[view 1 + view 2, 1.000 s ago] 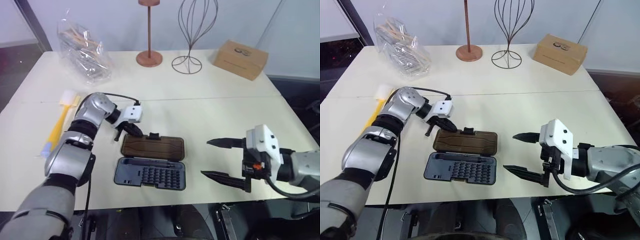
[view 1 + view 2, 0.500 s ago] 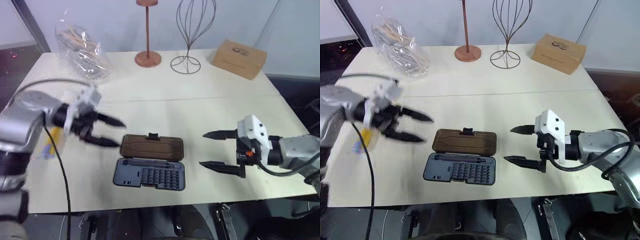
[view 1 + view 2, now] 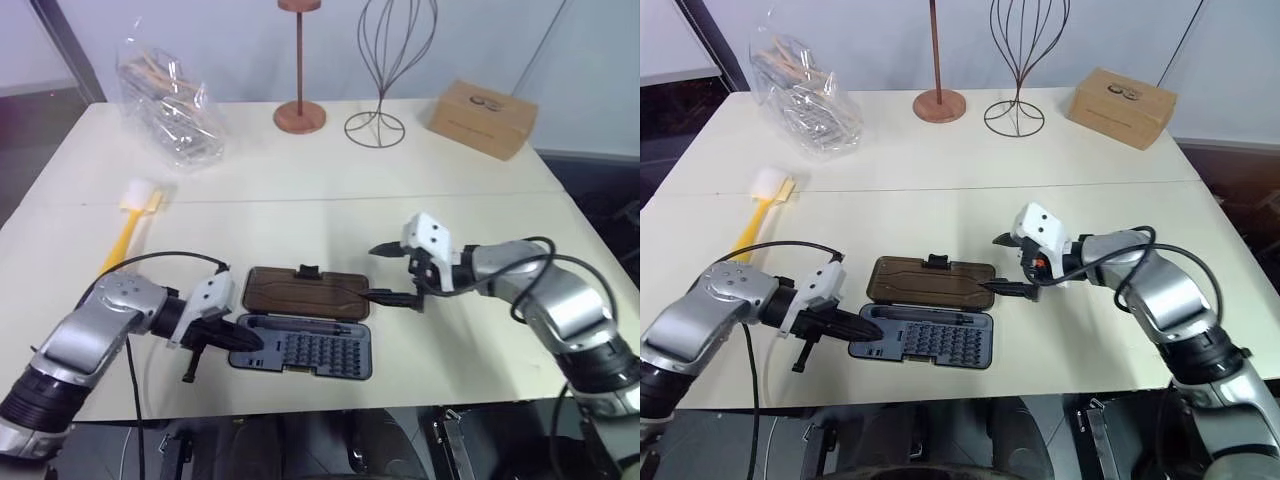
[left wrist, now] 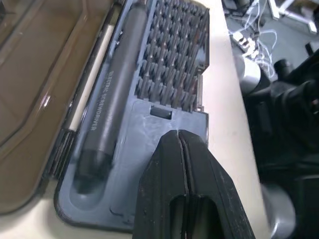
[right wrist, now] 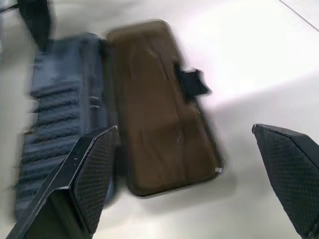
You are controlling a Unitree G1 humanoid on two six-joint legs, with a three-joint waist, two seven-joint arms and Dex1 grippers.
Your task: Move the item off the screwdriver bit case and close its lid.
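Left gripper (image 3: 240,338) now at ribbed grey tray (image 3: 300,348), fingers together

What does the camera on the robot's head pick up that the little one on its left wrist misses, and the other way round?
Head view alone: the yellow-handled brush lying on the table well left of the case, the clear bag, the wire stand, the cardboard box, and the right gripper open by the lid's right end.

Left wrist view alone: lettering on the driver handle and the single bits in their rows.

Both: the open screwdriver bit case, its brown lid laid flat, and the shut left gripper at the tray's left end.
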